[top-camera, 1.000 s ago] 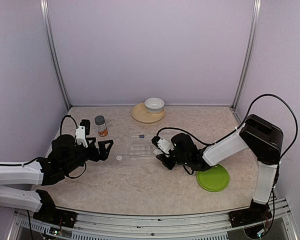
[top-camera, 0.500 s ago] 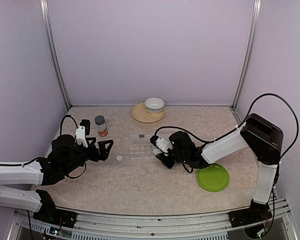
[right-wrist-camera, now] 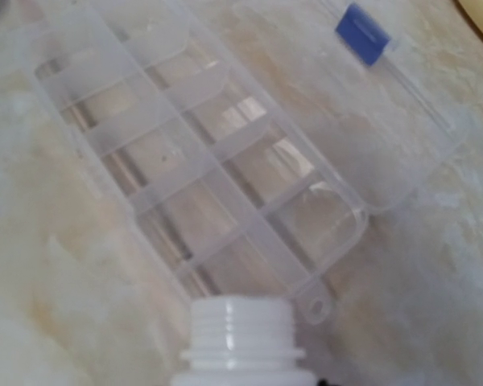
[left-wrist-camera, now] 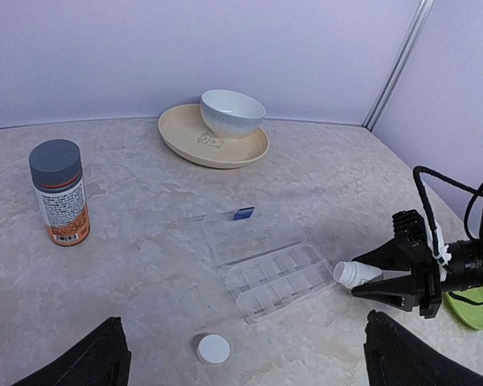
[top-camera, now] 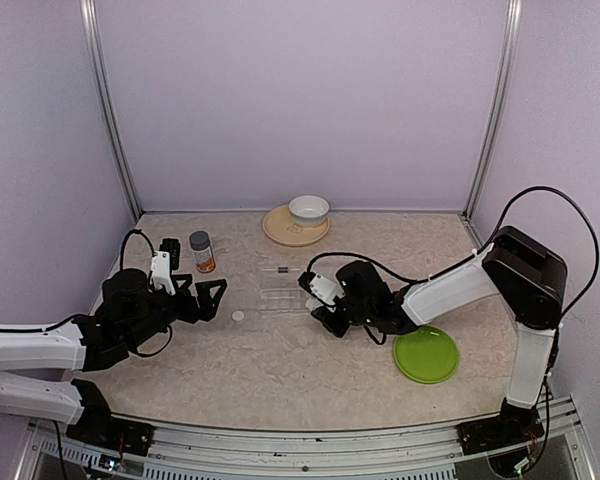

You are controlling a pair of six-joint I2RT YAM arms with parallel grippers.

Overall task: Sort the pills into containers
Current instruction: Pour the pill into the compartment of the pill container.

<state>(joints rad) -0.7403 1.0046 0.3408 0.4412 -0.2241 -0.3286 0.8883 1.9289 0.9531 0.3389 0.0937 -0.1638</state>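
**Bottle mouth sits by the pill box; no pour yet**

Over the last second the right end effector (left-wrist-camera: 370, 276) has stayed almost still by the pill box (left-wrist-camera: 278, 280), while the left arm has not moved. The right end effector is clenched on a white bottle (left-wrist-camera: 352, 274). The bottle is uncapped and lies nearly on its side, with its open mouth pointing ahead of the fingers. In the right wrist view the threaded neck sits just short of the box's nearest end, by the small tab at the corner, and it may be touching there or just apart.

The box lies flat on the counter (top-camera: 280, 370) directly in front of this end effector. Its lid (left-wrist-camera: 240, 235) is folded open on the far side. I cannot make out any pills in the compartments or at the bottle's mouth, so they are presumably still inside the bottle.

The mouth being so near the box likely means the approach is finishing and the pour is next. The mouth has to pass over the end wall and stop above one compartment. Tipping too early would probably spill pills onto the counter short of the box.

The left end effector (top-camera: 202, 298) is released, with its fingers spread wide and holding nothing. A loose white cap (left-wrist-camera: 213, 349) lies just ahead of it, between it and the box. An orange-labelled bottle (left-wrist-camera: 58, 193) stands off to its left.
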